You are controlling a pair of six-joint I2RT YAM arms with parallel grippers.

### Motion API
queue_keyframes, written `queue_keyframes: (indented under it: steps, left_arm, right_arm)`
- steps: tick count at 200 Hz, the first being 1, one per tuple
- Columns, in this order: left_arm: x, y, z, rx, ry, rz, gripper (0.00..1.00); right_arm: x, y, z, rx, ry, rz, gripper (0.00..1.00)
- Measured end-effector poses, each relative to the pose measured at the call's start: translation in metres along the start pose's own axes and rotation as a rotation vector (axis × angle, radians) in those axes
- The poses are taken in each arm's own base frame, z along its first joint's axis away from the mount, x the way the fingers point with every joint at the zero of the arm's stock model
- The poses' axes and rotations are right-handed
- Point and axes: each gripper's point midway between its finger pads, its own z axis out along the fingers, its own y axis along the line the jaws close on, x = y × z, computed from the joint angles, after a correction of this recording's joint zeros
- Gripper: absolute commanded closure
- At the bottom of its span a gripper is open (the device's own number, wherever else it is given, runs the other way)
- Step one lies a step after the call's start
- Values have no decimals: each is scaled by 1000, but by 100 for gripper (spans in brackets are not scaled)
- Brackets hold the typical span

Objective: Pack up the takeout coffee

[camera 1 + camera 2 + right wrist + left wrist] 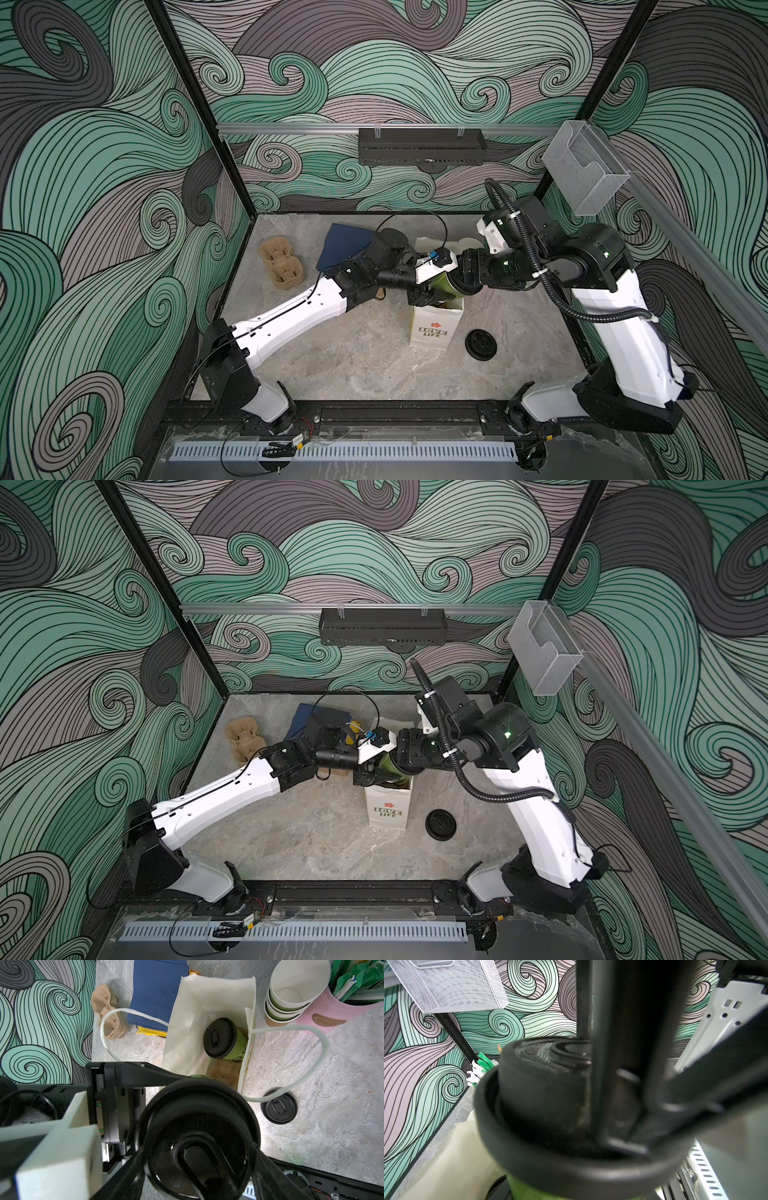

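One takeout coffee cup (197, 1126), green-sided with a black sip lid, hangs over the mouth of the white paper bag (434, 328). My left gripper (374, 776) is around its side; one finger (145, 1076) shows and the other is hidden. From the opposite side my right gripper (199, 1153) reaches over the lid (542, 1093), its fingers against the rim on both sides. A second capped cup (222, 1038) stands inside the bag on a brown pulp carrier (224, 1070).
A loose black lid (481, 343) lies right of the bag under one handle loop. Behind the bag are stacked lidless cups (291, 993), a pink holder of packets (353, 991), navy napkins (345, 245) and a pulp carrier (283, 266).
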Motion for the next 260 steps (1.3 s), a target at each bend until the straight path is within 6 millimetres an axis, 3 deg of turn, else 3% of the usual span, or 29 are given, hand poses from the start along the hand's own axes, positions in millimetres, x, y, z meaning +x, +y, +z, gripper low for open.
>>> queue_keyframes:
  steps: [37,68,102,129,161,187,215,260]
  left_arm:
    - [0,0,0,1,0,0,33]
    - [0,0,-1,-3,0,11,16]
    - [-12,-2,-14,-23,-25,38,10]
    - [-32,-10,-44,-64,-67,65,9]
    - [-50,-20,-92,-171,-130,27,8]
    - [-54,-7,-131,-357,-166,-130,6]
    - [-35,24,-163,-591,-147,-410,4]
    - [31,60,-179,-771,-59,-870,4]
  right_arm:
    - [0,0,1,2,3,-4,36]
    - [0,0,1,3,3,-3,37]
    - [-2,1,-1,0,-1,-3,37]
    - [-10,8,-6,-18,-26,-5,37]
    - [-22,18,-7,-34,-50,-11,37]
    - [-30,24,1,-10,-63,-24,37]
    - [-31,28,21,57,-46,-43,37]
    - [-21,16,53,205,-12,-40,37]
